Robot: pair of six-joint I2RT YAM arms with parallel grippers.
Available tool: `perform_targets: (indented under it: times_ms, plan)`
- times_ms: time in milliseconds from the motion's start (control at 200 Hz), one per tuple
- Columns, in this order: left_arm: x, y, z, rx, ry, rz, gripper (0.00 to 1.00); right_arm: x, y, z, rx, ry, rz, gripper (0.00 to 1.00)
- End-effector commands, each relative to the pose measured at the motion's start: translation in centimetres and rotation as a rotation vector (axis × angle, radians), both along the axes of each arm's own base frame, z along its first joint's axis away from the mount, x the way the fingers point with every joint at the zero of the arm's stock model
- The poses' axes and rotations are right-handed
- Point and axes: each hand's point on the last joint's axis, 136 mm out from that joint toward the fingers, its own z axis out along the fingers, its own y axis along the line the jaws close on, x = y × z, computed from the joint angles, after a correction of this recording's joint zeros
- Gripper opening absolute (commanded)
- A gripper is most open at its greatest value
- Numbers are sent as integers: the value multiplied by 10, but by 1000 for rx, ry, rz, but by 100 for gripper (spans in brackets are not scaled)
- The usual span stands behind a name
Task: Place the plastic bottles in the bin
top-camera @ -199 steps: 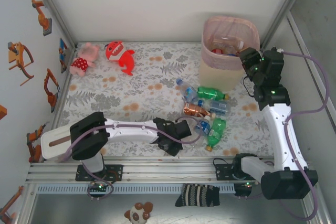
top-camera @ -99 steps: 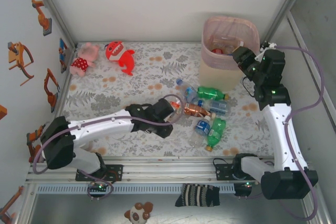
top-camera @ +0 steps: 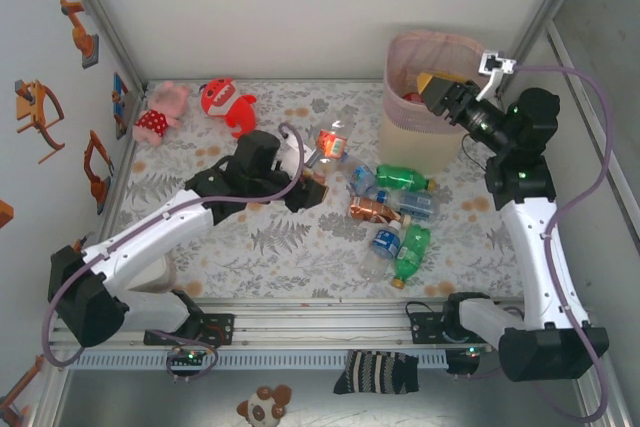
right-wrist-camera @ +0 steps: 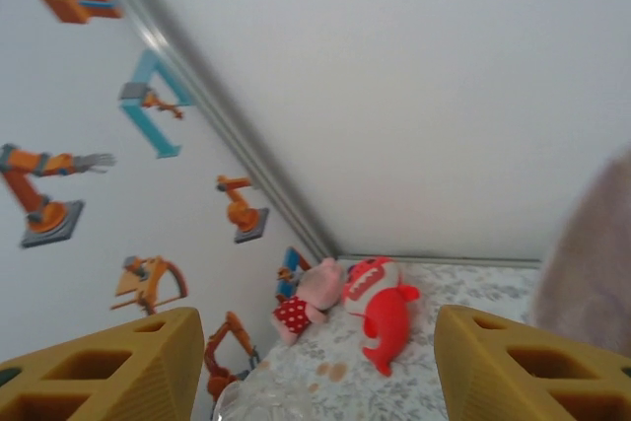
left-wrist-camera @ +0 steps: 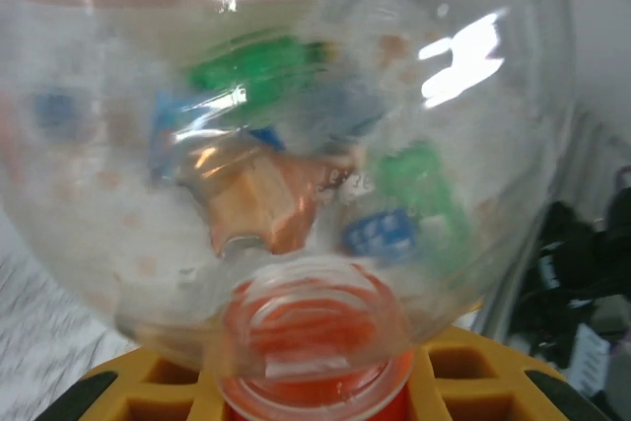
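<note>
**Holding one clear bottle in the left pincer; right pincer parted at the bin**

Clear bottle (top-camera: pixel 330 140), orange label, red cap (left-wrist-camera: pixel 314 342): centre of the top view, just up and left of the loose heap, apart from the bin. Left pincer (top-camera: pixel 316 161) is clenched on it. In the left wrist view the yellow fingers (left-wrist-camera: pixel 454 352) sit either side of the cap along the bottom edge. The bottle's clear belly covers most of that frame, with heap colours blurred through it.

Loose heap (top-camera: pixel 390 212) lies on the floral cloth (top-camera: pixel 260 237), right of centre. It includes:
- a green bottle (top-camera: pixel 402 178) at the top;
- a copper-coloured crushed bottle (top-camera: pixel 372 209) below it;
- a blue-labelled bottle (top-camera: pixel 385 241) and a second green bottle (top-camera: pixel 411 252) nearest the bottom edge.

Others in the heap are too tangled to count.

Bin (top-camera: pixel 440 42): upper right of the top view, pink rim, cream lower body. Some items are inside, too small to identify.

Right pincer (top-camera: pixel 432 89) is over the bin's opening; I cannot tell whether it touches the rim. Its jaws are released: in the right wrist view the yellow pads (right-wrist-camera: pixel 182 367) stand at the two lower corners with nothing gripped between them.

Pink plush (top-camera: pixel 160 112) and red plush (top-camera: pixel 228 105): upper left of the cloth, side by side.
</note>
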Motion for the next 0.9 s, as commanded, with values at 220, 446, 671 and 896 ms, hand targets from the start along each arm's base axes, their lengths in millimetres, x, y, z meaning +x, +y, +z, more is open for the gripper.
perform_targets:
  times_ms: [220,446,671,896]
  plan:
    - [-42,-23,106,-353,-208,-320,24,-54,68,48,-26,-239,352,80]
    - [-43,-20,110,-354,-224,-310,25,-59,104,39,-74,-175,426,85]
    - [-31,-19,102,-312,-241,-252,25,-60,130,15,-143,-110,465,86]
    - [-25,-16,103,-295,-275,-214,26,-59,143,-2,-178,-72,480,83]
